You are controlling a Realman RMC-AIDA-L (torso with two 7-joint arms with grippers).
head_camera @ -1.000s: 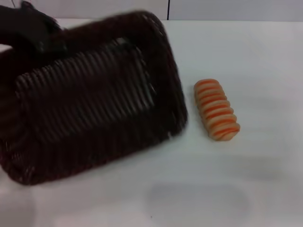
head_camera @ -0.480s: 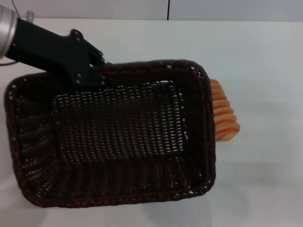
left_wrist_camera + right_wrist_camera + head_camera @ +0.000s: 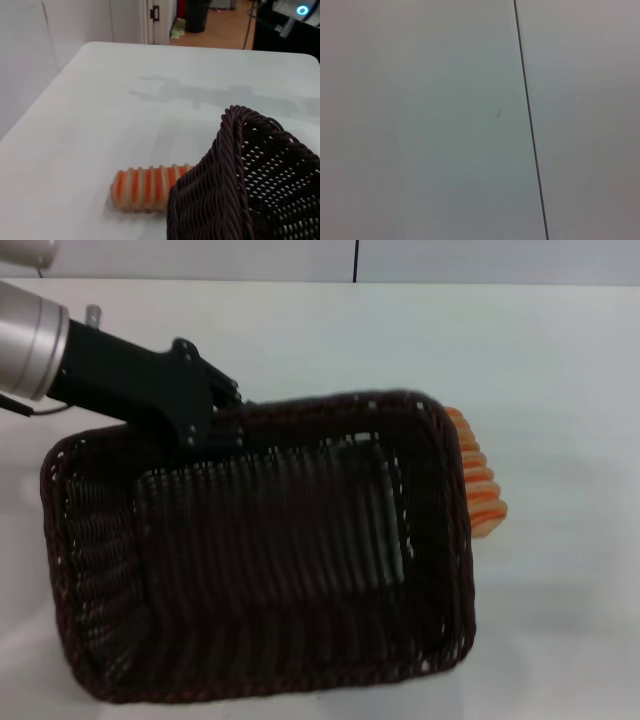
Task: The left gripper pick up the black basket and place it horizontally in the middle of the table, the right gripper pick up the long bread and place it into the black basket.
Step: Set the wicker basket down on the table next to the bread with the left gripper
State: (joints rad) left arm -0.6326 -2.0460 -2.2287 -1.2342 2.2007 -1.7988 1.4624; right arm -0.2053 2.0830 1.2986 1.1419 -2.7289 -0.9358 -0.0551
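Note:
The black basket (image 3: 260, 550) fills the middle and left of the head view, held up off the white table (image 3: 560, 370) with its opening facing the camera. My left gripper (image 3: 215, 418) is shut on the basket's far rim. The long bread (image 3: 482, 492) lies on the table right of the basket, mostly hidden behind its right rim. In the left wrist view the basket's corner (image 3: 240, 185) hangs above the bread (image 3: 145, 187). My right gripper is out of view.
The table's far edge (image 3: 400, 282) runs along the top of the head view, with a wall behind it. The right wrist view shows only a pale panel with a dark seam (image 3: 530, 125).
The basket has swung from a tilted pose at the left to a level one, then shifted right and toward the camera, covering most of the bread. The left arm moved right with it.

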